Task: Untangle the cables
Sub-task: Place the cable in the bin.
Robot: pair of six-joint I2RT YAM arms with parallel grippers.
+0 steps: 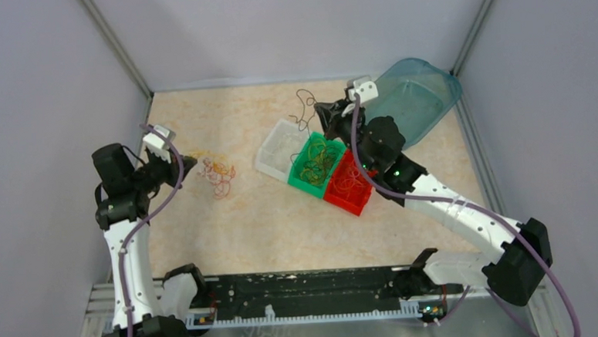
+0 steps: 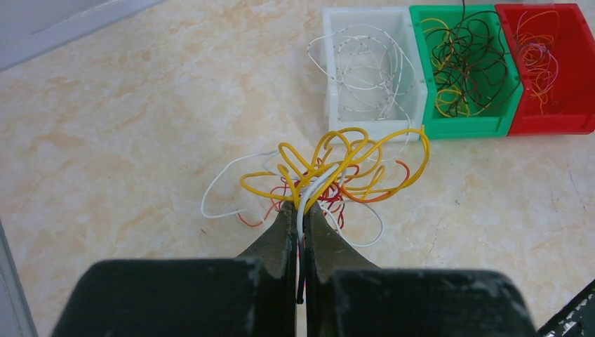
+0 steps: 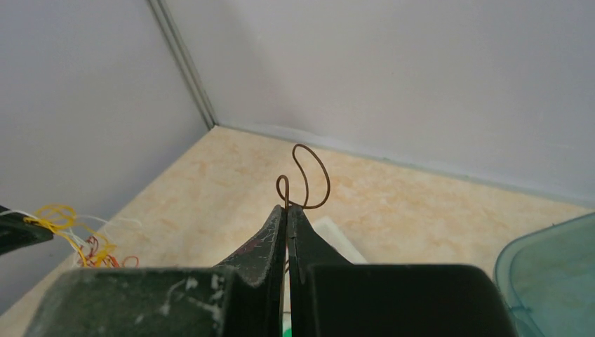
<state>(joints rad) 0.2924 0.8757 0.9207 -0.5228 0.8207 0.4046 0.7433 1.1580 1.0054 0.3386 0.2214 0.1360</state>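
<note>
The cables hang as a small tangle point(image 1: 217, 173) of yellow, red, orange and white loops from my left gripper, over the left of the table. In the left wrist view the tangle point(image 2: 344, 165) sits just past my left gripper point(image 2: 300, 205), which is shut on a white cable point(image 2: 303, 203) running out of it. My left gripper point(image 1: 190, 165) is right beside the tangle in the top view. My right gripper point(image 3: 287, 208) is shut on a thin brown cable point(image 3: 306, 175), whose curled loop sticks up past the fingertips. That gripper point(image 1: 322, 113) hangs above the bins with the brown cable point(image 1: 304, 110) dangling.
Three small bins stand in a row mid-table: white point(image 1: 274, 156), green point(image 1: 303, 182) and red point(image 1: 352, 203), each with sorted cables; the left wrist view shows them too point(image 2: 368, 128). A teal plastic tub point(image 1: 419, 93) lies at the back right. Walls close in three sides.
</note>
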